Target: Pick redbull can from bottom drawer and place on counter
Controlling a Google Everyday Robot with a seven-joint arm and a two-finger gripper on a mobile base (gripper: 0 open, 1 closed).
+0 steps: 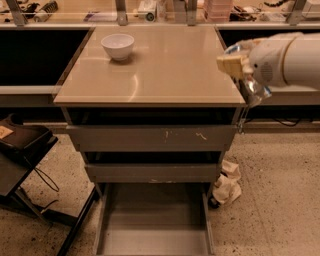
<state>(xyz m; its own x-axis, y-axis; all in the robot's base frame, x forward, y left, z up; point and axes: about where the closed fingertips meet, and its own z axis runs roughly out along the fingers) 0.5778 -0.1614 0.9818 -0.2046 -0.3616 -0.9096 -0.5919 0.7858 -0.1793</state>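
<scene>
The redbull can (254, 90) shows as a small shiny silver-blue shape under the white arm, at the counter's right edge and higher than its top. My gripper (240, 70) is shut on it, with beige fingertips (231, 63) pointing left toward the counter. The counter (165, 70) is a glossy tan slab on the grey cabinet. The bottom drawer (152, 225) is pulled out at floor level, and its grey floor shows nothing on it.
A white bowl (118, 46) stands at the counter's back left. Two closed grey drawers (150, 137) sit above the open one. Crumpled white paper (227, 185) lies on the floor to the right of the cabinet. A black stand (20, 150) is at the left. A cluttered shelf (160, 10) runs behind.
</scene>
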